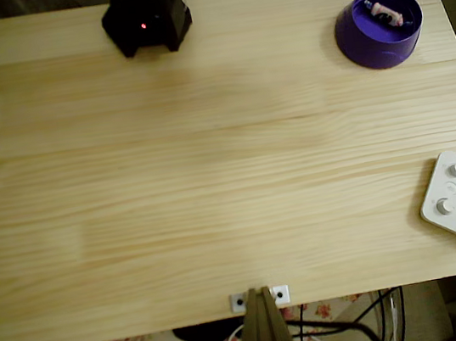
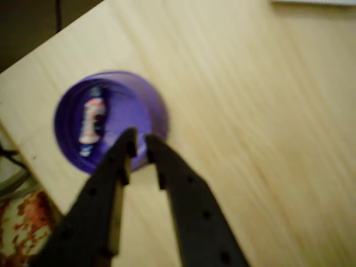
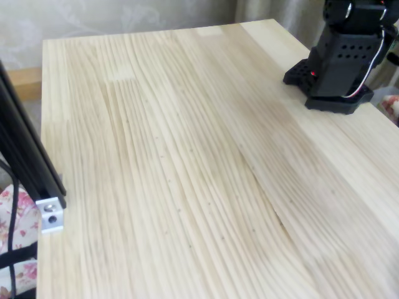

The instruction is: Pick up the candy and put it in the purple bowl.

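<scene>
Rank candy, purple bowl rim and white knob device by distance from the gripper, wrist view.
From the gripper, wrist view:
1. purple bowl rim, right at the fingertips.
2. candy, inside the bowl, left.
3. white device, a sliver at the top right edge.

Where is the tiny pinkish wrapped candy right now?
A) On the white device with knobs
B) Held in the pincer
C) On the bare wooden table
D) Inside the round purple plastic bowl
D: the tiny pinkish wrapped candy lies inside the round purple plastic bowl, and the pincer above it holds nothing.
</scene>
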Tool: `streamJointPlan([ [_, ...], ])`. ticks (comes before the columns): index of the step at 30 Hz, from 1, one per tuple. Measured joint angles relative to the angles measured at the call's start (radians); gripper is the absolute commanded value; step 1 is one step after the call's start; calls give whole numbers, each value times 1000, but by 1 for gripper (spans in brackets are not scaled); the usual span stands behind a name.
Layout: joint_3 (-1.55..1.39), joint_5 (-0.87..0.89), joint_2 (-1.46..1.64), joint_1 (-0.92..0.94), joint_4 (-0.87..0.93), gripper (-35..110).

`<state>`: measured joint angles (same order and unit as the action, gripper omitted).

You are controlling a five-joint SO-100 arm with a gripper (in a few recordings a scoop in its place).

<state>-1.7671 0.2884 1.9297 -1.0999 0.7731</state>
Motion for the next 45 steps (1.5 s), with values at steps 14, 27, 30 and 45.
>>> streamJointPlan([
  [14, -227, -60, 353, 379, 199, -1],
  [27, -546, -112, 695, 856, 307, -1],
  [30, -600, -129, 776, 985, 322, -1],
  [45, -948, -198, 1135, 1319, 376, -1],
])
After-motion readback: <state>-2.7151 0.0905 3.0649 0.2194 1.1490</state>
